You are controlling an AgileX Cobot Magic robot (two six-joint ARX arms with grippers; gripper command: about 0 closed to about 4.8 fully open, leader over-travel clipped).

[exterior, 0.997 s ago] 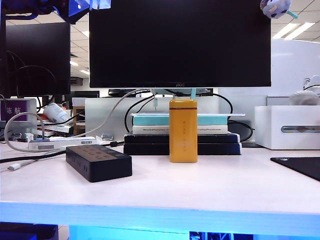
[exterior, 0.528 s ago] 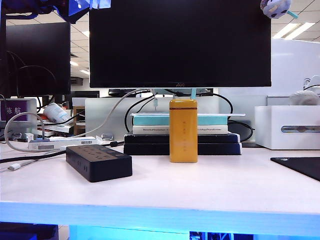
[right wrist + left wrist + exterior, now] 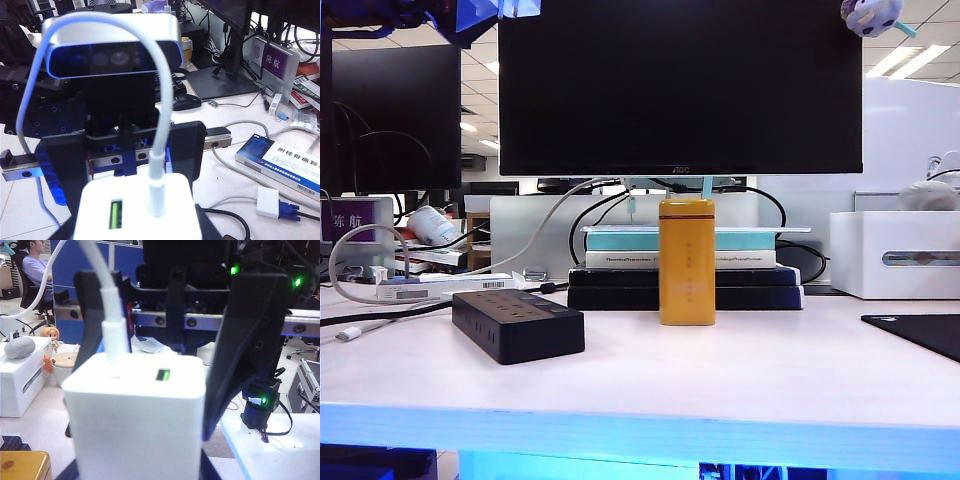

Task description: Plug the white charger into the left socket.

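**Charger held between the fingers, strip lying on the desk**

The palm-sized white rectangular plastic charger [image 3: 135, 425] with its thin white cable [image 3: 112, 315] sits clamped between the black fingers of the left gripper [image 3: 142, 432]; the right gripper [image 3: 135, 202] flanks the same block, though whether it grips I cannot tell; the left socket [image 3: 480, 299] tops the black brick-shaped power strip [image 3: 517, 325] on the white desk [image 3: 720, 370].

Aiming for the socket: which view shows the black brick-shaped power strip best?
Exterior view: the black power strip sits whole at left. Wrist views miss it, showing the white charger block between left gripper and right gripper.
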